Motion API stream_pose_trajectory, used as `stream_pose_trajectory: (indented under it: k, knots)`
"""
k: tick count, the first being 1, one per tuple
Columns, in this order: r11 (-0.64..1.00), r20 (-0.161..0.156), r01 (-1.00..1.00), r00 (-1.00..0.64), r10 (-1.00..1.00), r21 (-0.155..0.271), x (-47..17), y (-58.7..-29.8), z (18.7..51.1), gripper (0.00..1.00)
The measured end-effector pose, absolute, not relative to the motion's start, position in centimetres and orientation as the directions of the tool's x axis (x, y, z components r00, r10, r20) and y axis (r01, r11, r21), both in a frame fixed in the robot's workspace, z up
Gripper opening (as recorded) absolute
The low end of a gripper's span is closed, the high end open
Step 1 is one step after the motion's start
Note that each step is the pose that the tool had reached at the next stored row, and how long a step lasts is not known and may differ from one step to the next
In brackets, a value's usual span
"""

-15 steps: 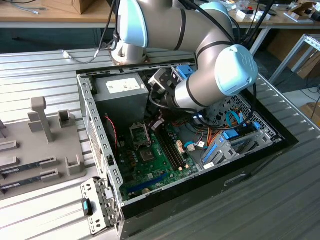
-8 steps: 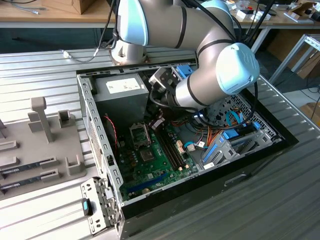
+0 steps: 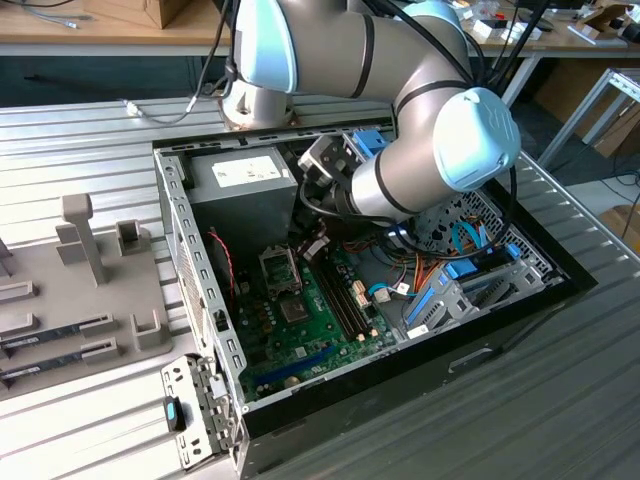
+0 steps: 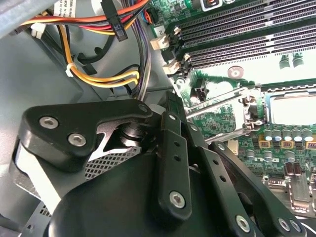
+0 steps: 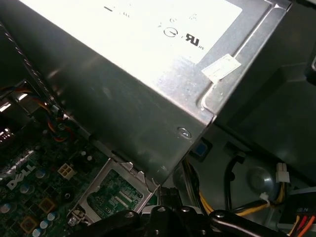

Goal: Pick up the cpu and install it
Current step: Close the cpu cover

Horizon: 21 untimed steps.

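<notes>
My gripper (image 3: 316,246) hangs inside the open computer case (image 3: 195,290), just above the motherboard (image 3: 300,330) and beside the dark metal socket frame (image 3: 280,268). In the second wrist view the gripper's black linkage (image 4: 163,163) covers its tip, with the socket frame (image 4: 254,101) off to one side. Inside that frame the area looks pale there and greenish in the first wrist view (image 5: 116,195). The gripper (image 5: 168,205) sits at the frame's corner. The cpu is not in the gripper.
The silver power supply (image 3: 245,175) stands close behind the gripper and looms large (image 5: 148,74). Cable bundles (image 4: 103,74) run beside it. Memory slots (image 3: 345,295) lie to the exterior view's right of the socket. A grey fixture tray (image 3: 80,290) sits outside the case.
</notes>
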<state>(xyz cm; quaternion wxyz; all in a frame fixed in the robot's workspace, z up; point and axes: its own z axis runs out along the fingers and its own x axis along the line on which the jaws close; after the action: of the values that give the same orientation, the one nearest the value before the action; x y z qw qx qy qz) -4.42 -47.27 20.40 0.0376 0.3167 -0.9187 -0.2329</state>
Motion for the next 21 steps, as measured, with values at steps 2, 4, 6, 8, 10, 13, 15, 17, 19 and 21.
stream_pose_trajectory:
  k: [2,4,6,8,10,13,15,17,19,21]
  knots:
    - [0.690,-0.080,-0.565,-0.797,-0.599,0.452,-4.4,-47.3,20.5,0.11]
    - [0.690,-0.081,-0.565,-0.797,-0.599,0.453,-4.4,-47.4,20.6,0.11]
    - [0.689,-0.082,-0.565,-0.797,-0.599,0.454,-4.4,-47.5,20.8,0.11]
    - [0.688,-0.083,-0.565,-0.796,-0.599,0.455,-4.4,-47.5,20.9,0.11]
    - [0.688,-0.083,-0.565,-0.796,-0.599,0.455,-4.4,-47.6,21.0,0.11]
    - [0.688,-0.083,-0.565,-0.796,-0.599,0.455,-4.4,-47.7,21.2,0.11]
    - [0.688,-0.084,-0.565,-0.796,-0.599,0.455,-4.4,-47.7,21.4,0.11]
    - [0.688,-0.084,-0.565,-0.796,-0.599,0.455,-4.4,-47.7,21.6,0.11]
    - [0.688,-0.084,-0.565,-0.796,-0.599,0.455,-4.4,-47.8,21.7,0.11]
    - [0.688,-0.083,-0.565,-0.796,-0.599,0.456,-4.4,-47.8,21.7,0.11]
